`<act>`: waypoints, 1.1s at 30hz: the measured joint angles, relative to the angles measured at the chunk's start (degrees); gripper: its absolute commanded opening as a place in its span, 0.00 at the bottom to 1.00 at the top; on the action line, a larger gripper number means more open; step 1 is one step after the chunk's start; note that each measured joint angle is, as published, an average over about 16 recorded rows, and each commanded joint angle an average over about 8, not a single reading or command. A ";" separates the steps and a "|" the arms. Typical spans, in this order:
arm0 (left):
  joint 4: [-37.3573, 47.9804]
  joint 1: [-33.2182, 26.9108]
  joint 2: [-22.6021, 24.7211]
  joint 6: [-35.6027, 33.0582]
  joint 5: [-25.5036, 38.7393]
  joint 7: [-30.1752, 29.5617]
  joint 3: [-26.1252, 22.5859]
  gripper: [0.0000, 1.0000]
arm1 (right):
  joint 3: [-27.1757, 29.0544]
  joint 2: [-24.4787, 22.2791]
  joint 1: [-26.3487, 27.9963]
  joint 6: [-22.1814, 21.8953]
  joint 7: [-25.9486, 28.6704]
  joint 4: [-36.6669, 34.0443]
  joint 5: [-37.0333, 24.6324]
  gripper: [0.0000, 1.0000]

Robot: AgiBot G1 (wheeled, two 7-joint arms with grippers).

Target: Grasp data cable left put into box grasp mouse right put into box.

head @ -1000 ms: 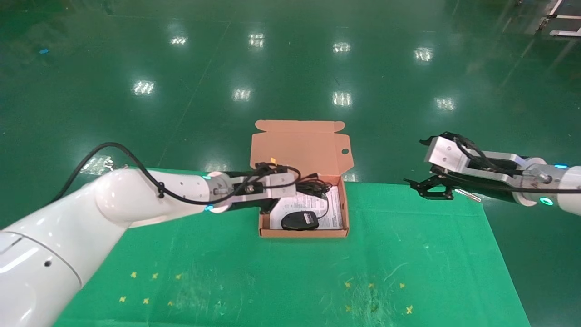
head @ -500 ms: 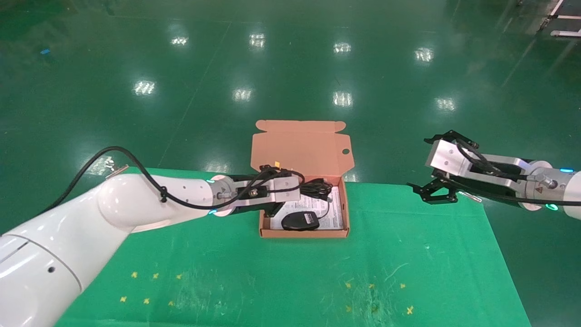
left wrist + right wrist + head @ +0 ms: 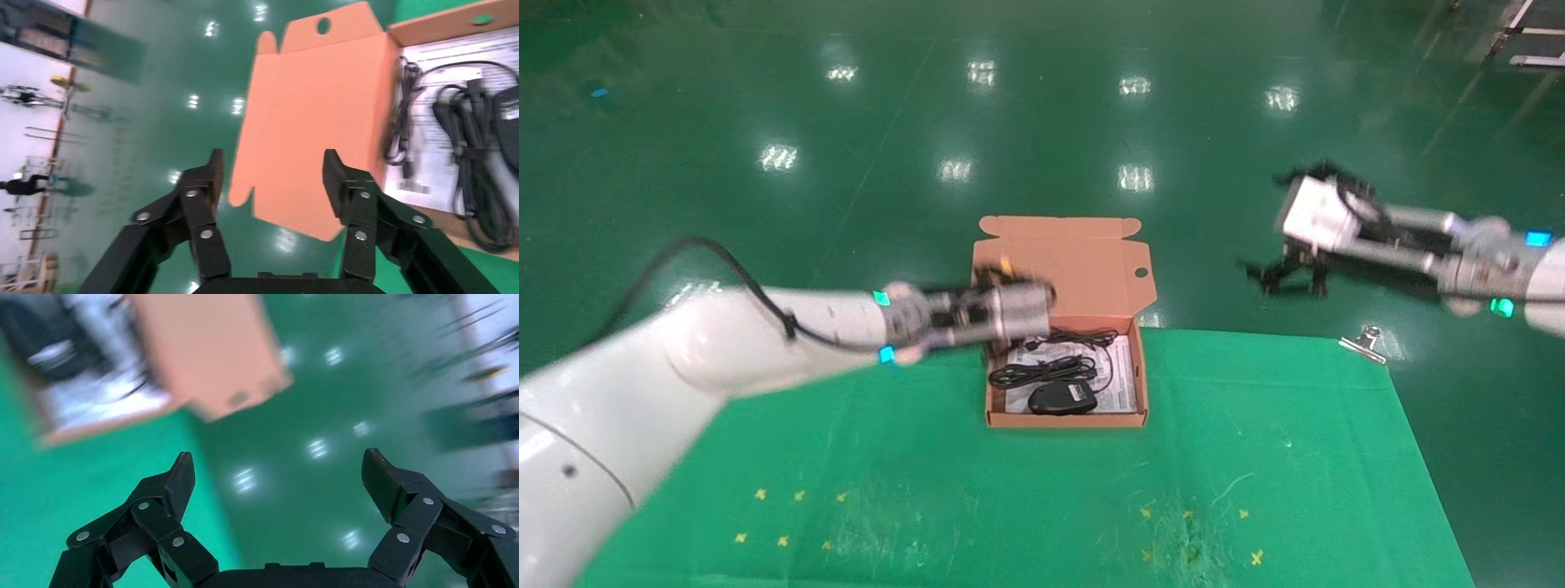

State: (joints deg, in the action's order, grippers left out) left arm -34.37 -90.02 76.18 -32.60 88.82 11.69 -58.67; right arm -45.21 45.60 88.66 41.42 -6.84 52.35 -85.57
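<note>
The box (image 3: 1065, 419) stands open at the table's far middle, its lid (image 3: 1062, 261) upright behind it. On its white leaflet (image 3: 1125, 384) the mouse (image 3: 1062, 398) lies at the front. The data cable (image 3: 1042, 371) lies in a narrow bundle just behind the mouse. The mouse's cord (image 3: 1083, 336) lies at the back. My left gripper (image 3: 273, 162) is open and empty, raised beside the lid's left edge (image 3: 318, 110). The cable bundle (image 3: 468, 141) also shows in the left wrist view. In the head view the left wrist block (image 3: 1009, 312) hides its fingers. My right gripper (image 3: 1287, 276) is open and empty, high over the floor beyond the table's far right; it also shows in the right wrist view (image 3: 278, 458).
A green cloth (image 3: 928, 490) covers the table, with small yellow crosses near the front. A metal binder clip (image 3: 1365, 341) sits at the cloth's far right corner. Shiny green floor lies beyond the table's far edge.
My left gripper has lifted out of the box and drawn back to the left, and the cable bundle now lies just behind the mouse. My right arm has risen, uncovering the clip.
</note>
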 measured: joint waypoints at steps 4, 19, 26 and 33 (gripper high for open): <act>-0.23 -1.22 -0.70 0.85 -0.06 -0.41 0.44 1.00 | 0.42 0.82 1.68 -0.18 -0.89 0.01 -0.40 1.00; -6.53 2.68 -8.14 -7.64 -8.25 -4.70 8.22 1.00 | 5.58 -0.61 -2.00 7.78 1.51 3.69 6.63 1.00; -11.52 6.61 -13.18 -14.58 -14.16 -7.41 13.47 1.00 | 9.21 -2.15 -5.86 13.39 3.98 6.39 12.33 1.00; -16.44 10.50 -18.15 -21.43 -19.99 -10.08 18.67 1.00 | 12.79 -3.66 -9.66 18.93 6.42 9.05 17.96 1.00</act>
State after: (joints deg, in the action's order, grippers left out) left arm -50.81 -79.53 58.02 -54.03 68.82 1.61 -40.01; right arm -32.42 41.94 78.99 60.34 -0.42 61.40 -67.62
